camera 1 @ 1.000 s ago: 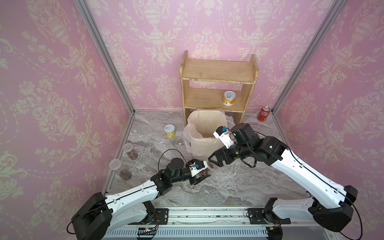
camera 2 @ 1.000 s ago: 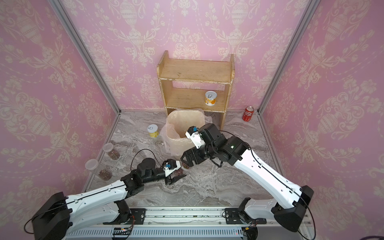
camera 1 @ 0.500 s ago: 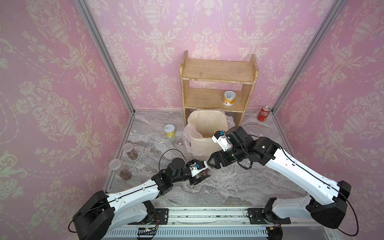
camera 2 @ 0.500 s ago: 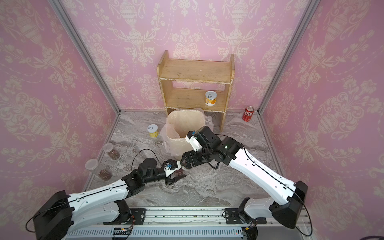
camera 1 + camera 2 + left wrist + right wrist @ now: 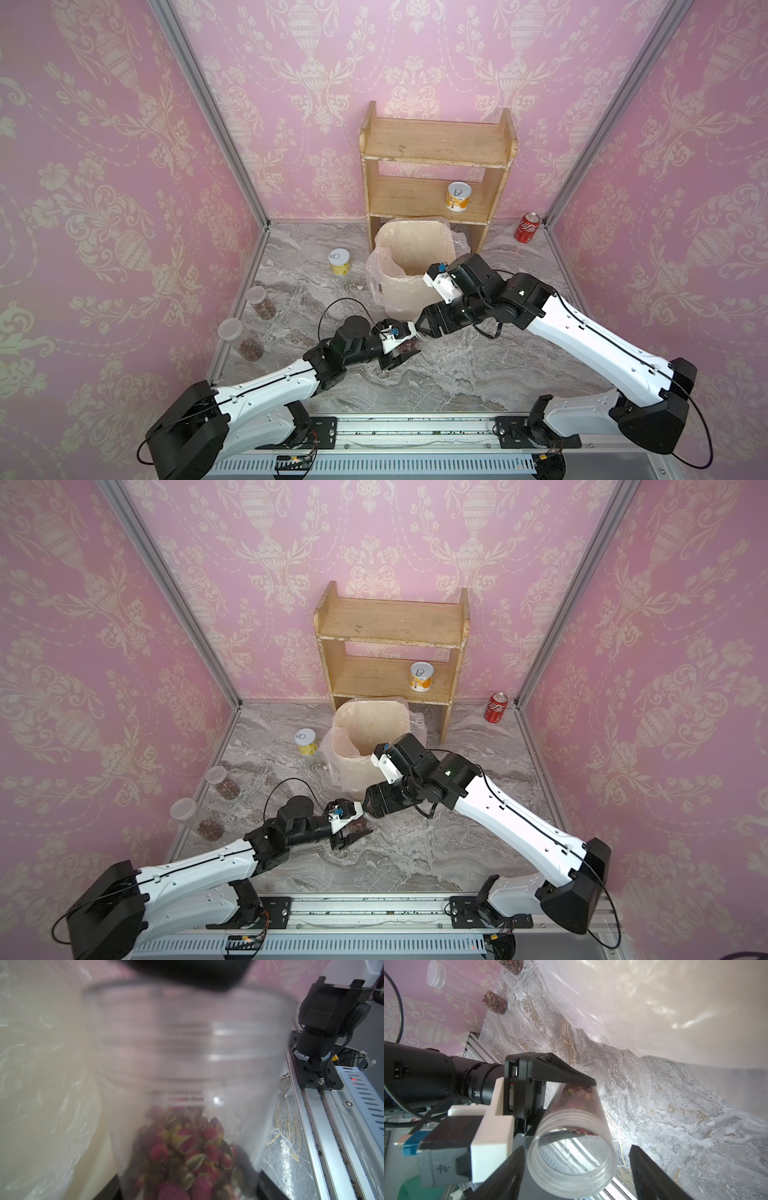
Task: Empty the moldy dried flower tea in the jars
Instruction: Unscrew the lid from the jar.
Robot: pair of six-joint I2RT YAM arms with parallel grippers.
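My left gripper point(image 5: 398, 348) is shut on a clear jar point(image 5: 571, 1120) that is held nearly upright above the marble floor. Moldy dried flower tea point(image 5: 187, 1157), pinkish-red buds, is heaped at the jar's bottom end between the left fingers point(image 5: 560, 1073). The jar's threaded mouth has no lid and faces my right gripper point(image 5: 576, 1148). That gripper is open, with one finger point(image 5: 508, 1172) close beside the rim and the other finger point(image 5: 648, 1172) a gap away. Two more jars point(image 5: 261, 302) point(image 5: 243, 340) with lids and tea stand by the left wall.
A cream bin lined with a plastic bag point(image 5: 399, 291) stands just behind both grippers. Behind the bin is a wooden shelf point(image 5: 436, 145) holding a yellow tin point(image 5: 458, 197). Another tin point(image 5: 340, 262) sits on the floor, and a red cola can point(image 5: 528, 227) is in the back right corner.
My right gripper has come down a little at the mouth of the held jar, and its jaws have narrowed. The left arm and its jar have stayed put.
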